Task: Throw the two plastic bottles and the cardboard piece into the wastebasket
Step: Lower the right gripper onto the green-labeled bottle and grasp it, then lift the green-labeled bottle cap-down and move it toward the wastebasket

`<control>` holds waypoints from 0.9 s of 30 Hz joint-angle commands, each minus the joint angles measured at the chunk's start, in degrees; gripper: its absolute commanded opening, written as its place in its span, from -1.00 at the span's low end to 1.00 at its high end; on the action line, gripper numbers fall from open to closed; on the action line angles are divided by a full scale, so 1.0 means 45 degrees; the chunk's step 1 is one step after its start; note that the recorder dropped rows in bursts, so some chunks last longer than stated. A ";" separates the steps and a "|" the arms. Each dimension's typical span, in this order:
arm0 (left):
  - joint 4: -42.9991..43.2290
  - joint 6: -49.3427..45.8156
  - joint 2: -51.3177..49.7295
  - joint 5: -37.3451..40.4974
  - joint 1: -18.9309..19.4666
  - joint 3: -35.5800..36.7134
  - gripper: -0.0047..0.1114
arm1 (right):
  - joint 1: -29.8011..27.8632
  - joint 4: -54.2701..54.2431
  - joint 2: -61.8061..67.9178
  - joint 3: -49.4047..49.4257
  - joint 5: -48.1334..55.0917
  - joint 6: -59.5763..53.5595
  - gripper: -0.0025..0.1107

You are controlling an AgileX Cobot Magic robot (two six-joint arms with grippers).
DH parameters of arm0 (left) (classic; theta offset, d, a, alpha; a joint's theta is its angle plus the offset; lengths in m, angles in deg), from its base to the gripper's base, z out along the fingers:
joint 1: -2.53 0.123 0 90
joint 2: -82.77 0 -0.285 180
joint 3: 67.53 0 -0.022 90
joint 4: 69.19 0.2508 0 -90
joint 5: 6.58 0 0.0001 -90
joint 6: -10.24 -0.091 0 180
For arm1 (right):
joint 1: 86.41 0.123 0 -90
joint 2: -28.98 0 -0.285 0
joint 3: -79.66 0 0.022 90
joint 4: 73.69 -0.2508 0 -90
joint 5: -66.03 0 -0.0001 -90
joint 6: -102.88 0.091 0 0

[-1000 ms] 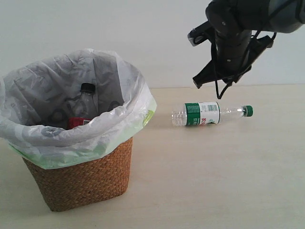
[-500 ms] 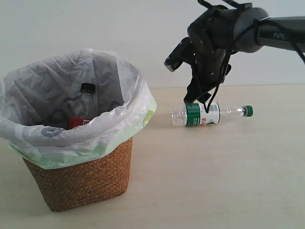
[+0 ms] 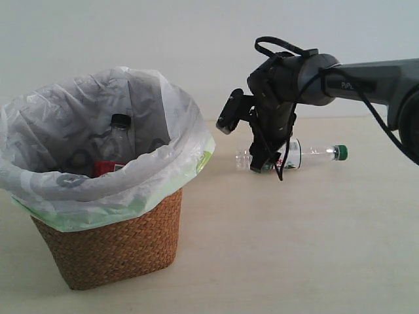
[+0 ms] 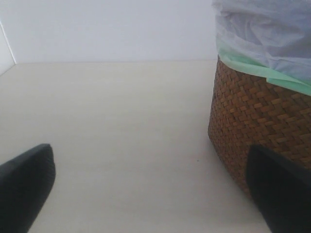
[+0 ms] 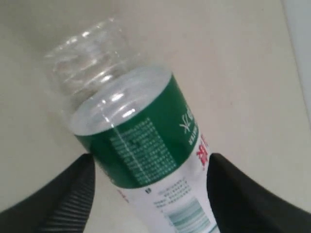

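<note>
The brown wicker wastebasket [image 3: 111, 252] with its white bag stands at the left. Inside it leans the larger bottle [image 3: 119, 134] with the black cap and red label. The slimmer green-capped bottle [image 3: 313, 152] lies on its side on the table to the basket's right. My right gripper [image 3: 265, 160] is down over its label end, closed on it, with a finger against each side of the bottle [image 5: 141, 141] in the right wrist view [image 5: 151, 167]. My left gripper [image 4: 150, 189] is open and holds nothing, low beside the basket wall [image 4: 257, 111]. The cardboard piece is out of view.
The pale wooden table [image 3: 314, 248] runs back to a plain white wall. The bag's rim [image 3: 163, 157] overhangs the basket on the bottle's side.
My right arm has come down and to the left, from well above the green-capped bottle to straddling its label end. The bottle and basket have not moved.
</note>
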 commanded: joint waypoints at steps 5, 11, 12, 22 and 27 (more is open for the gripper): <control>-0.0026 0.0111 0.0041 -0.0096 -0.0082 -0.0048 0.94 | -0.0022 -0.0392 0.0540 -0.0089 -0.1003 -0.0742 0.09; -0.0026 0.0111 0.0041 -0.0096 -0.0082 -0.0048 0.94 | -0.0022 0.0306 0.0792 -0.0089 -0.0491 -0.0713 0.09; -0.0026 0.0111 0.0041 -0.0096 -0.0082 -0.0048 0.94 | -0.0022 0.0617 0.0762 -0.0089 -0.0348 -0.0609 0.09; -0.0026 0.0111 0.0041 -0.0096 -0.0082 -0.0048 0.94 | -0.0022 0.1150 0.0564 -0.0089 0.0652 -0.0354 0.09; -0.0026 0.0111 0.0041 -0.0096 -0.0082 -0.0048 0.94 | -0.0022 -0.0657 0.0590 -0.0089 0.0461 -0.0907 0.09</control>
